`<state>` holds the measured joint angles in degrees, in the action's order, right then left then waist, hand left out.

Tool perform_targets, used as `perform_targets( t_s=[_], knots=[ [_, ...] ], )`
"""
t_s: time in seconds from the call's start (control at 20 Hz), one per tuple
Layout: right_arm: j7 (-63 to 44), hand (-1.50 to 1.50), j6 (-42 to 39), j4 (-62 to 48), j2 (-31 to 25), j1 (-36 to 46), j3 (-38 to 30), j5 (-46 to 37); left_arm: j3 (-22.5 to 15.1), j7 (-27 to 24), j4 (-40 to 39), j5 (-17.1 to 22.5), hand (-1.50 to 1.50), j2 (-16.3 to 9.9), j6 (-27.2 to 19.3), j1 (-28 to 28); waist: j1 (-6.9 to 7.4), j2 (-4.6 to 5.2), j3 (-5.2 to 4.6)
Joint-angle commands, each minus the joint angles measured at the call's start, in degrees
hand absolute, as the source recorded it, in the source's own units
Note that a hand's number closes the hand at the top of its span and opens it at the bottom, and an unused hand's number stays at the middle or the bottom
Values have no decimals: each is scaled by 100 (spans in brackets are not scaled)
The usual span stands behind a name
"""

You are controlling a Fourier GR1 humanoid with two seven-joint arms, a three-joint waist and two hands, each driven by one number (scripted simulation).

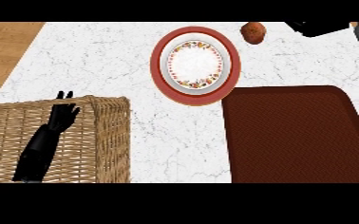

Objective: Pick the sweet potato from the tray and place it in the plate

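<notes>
The sweet potato [253,32], a round reddish-brown lump, lies on the white marble counter at the far side, just right of the plate's upper rim and touching neither plate nor tray. The plate [195,89] has a wide red rim and a white centre with a flowered ring, and nothing lies on it. The dark red-brown tray [291,133] fills the lower right and carries nothing. My left hand [63,115] shows at the lower left over a wicker basket, fingers straight and open, resting. My right hand does not show.
A large wicker basket [98,142] takes up the lower left corner. A black object [316,27] juts in at the top right edge, close to the sweet potato. A strip of wooden surface [15,42] borders the counter at the upper left.
</notes>
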<state>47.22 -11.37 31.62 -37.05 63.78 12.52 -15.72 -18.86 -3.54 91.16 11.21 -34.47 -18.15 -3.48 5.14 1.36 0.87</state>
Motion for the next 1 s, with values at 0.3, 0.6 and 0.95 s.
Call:
perform_targets(
  t_s=[0.3,0.6,0.95],
  knots=[
    [-185,150,-165,-841,1378,875,125,-259,323,-297,-522,-240,0,-70,-50,212,-295,-55,-91],
    [-995,150,37,-1290,2228,1423,325,-578,202,-231,-263,-331,0,-62,-206,92,-220,-39,-93],
    [-1231,150,292,-1653,3011,1281,605,-967,145,-373,-300,-361,0,95,-324,-92,-271,-53,-91]
  ],
)
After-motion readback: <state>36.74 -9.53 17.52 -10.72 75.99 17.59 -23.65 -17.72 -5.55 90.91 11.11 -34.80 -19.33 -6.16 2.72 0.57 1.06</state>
